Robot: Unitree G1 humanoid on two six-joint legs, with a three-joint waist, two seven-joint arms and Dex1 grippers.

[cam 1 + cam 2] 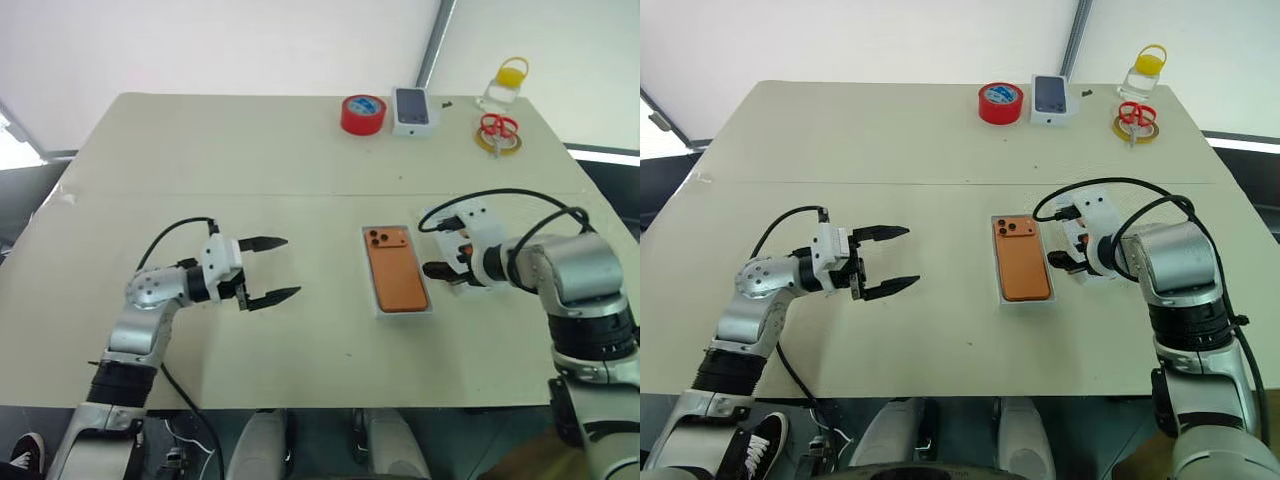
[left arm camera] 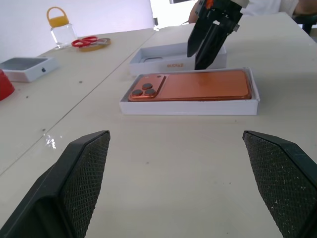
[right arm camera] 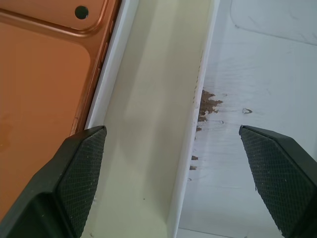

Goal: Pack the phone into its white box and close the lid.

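Note:
The orange phone (image 1: 397, 268) lies back up inside the shallow white box (image 2: 188, 107) near the middle of the table, with its camera lenses at the far corner. The white lid (image 2: 148, 64) rests open side up just right of the box. My right gripper (image 1: 443, 260) points down over the lid's wall nearest the box and is open. In the right wrist view one of its fingers (image 3: 84, 173) hangs over the table strip beside the box and the other over the lid's inside (image 3: 257, 74). My left gripper (image 1: 290, 267) hovers open and empty well left of the box, pointing toward it.
At the table's far edge stand a red tape roll (image 1: 363, 114), a small white box printed with a dark phone (image 1: 415, 110), red scissors on a yellow tape ring (image 1: 498, 132) and a clear jar with a yellow lid (image 1: 505, 85). A seam crosses the tabletop.

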